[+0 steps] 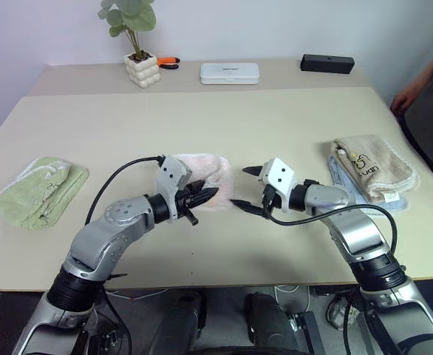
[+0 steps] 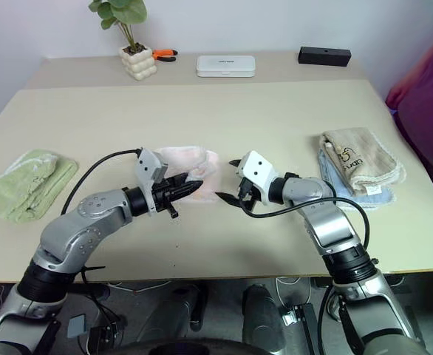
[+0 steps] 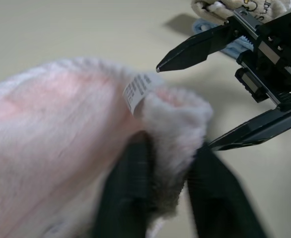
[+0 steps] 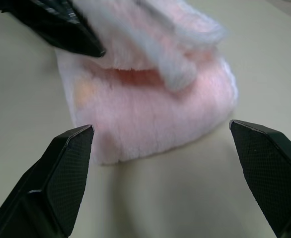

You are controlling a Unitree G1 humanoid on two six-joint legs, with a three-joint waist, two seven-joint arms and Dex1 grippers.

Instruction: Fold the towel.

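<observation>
Robot test room, office-like — plain beige tabletop (image 1: 275, 126) against bare white wall (image 1: 275, 29). Potted plant (image 1: 137, 44), white case (image 1: 230, 72), black box (image 1: 327, 63), orange-handled pliers (image 1: 168, 62) along back edge — person (image 1: 431, 111) seated at side.

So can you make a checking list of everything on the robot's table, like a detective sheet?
Surface: pale beige table.
Job's things: pink towel lies bunched near the table's centre.
Clutter: green towel; beige towel on a blue one; potted plant; white box; black box; orange-handled tool.
Grippers: left gripper has towel edge between its jaws; right gripper jaws wide, facing the towel.
Cables: black cable along each arm.
Surroundings: person beside the table.
</observation>
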